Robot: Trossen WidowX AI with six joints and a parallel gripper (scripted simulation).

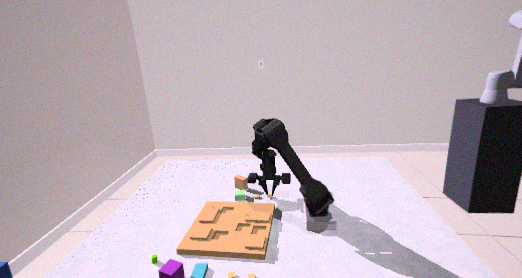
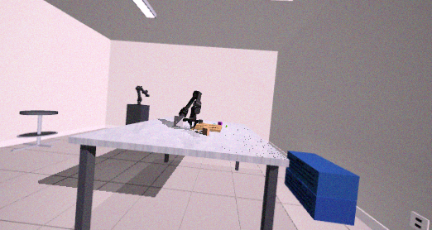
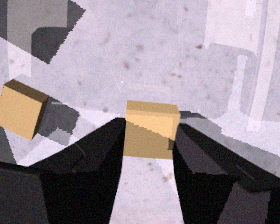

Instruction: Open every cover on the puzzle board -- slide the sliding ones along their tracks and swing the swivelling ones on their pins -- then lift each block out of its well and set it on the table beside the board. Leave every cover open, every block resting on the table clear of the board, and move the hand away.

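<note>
1. One small tan square-faced block (image 1: 270, 196) (image 3: 151, 136) is gripped between the two fingers of the black parallel-jaw gripper (image 1: 270, 192) (image 2: 193, 127) (image 3: 149, 131); it is beyond the far edge of the flat orange-brown puzzle board (image 1: 227, 221) (image 2: 213, 127), as the top view looks at it, and apart from the board; whether it touches the table is unclear.
2. A second small tan block (image 1: 257, 197) (image 3: 21, 111) rests on the pale speckled table (image 1: 375, 184) (image 2: 165, 145), also beyond the board's far edge, near the held one but not touching it.
3. Beyond that same edge sit an upright orange-brown block (image 1: 241, 182) (image 2: 206, 131) and a light green block (image 1: 240, 196).
4. Off the board's near edge lie a purple block (image 1: 171, 269) (image 2: 220, 123), a flat blue block (image 1: 199, 271) and a little bright green cylinder (image 1: 154, 259) (image 2: 226, 126); two tiny tan pieces (image 1: 231, 275) are there too.
5. The board shows stepped recesses in its top; how far each cover is open, I cannot tell.
6. The jointed black arm (image 1: 295, 159) (image 2: 189, 105) rises beside the board and bends down past its far edge.
</note>
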